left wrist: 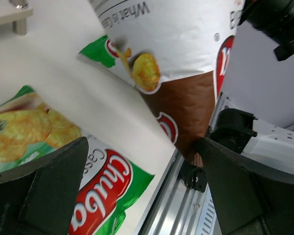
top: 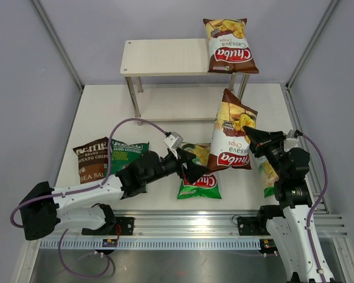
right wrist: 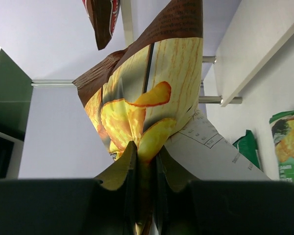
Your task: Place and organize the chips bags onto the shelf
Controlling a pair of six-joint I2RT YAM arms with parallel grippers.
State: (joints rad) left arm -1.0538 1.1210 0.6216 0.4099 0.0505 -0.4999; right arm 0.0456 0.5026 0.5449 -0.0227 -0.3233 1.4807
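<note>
**Far left.** I log 1 Kettle bag (top: 89, 160) lying flat on the table (top: 106, 112), close to its left edge. 1 dark green bag (top: 128, 154) touches it on the right. The left arm reaches along just in front of both.

**Centre.** The left gripper (top: 193, 171) is released, jaws wide, high over 1 green Chuba bag (top: 199, 184) that lies flat near the front rail (top: 183, 224). In the left wrist view its fingers (left wrist: 49, 191) stand either side of that bag's red logo. They do not touch it.

**Right of centre.** 1 brown-red Chuba bag (top: 231, 132) hangs tilted above the table, lettering upside down. Its lower end overlaps the green Chuba bag in the top view and sits just ahead of the left jaws. It is the main obstruction between the 2 arms. The right gripper (top: 252, 139) is clenched on this bag's right edge. The right wrist view shows the foil pinched between both fingers (right wrist: 88, 205).

**Far right.** A 2nd green bag (top: 265, 172) lies on the table, mostly hidden behind the right arm.

**Rear.** The shelf (top: 165, 57) stands at the back, with 1 shelved Chuba bag (top: 230, 47) at the right end of its top board. I cannot tell whether that bag is upright or lying flat. Bare cream board runs from it to the shelf's left edge. Grey walls (top: 23, 88) bound both sides.
</note>
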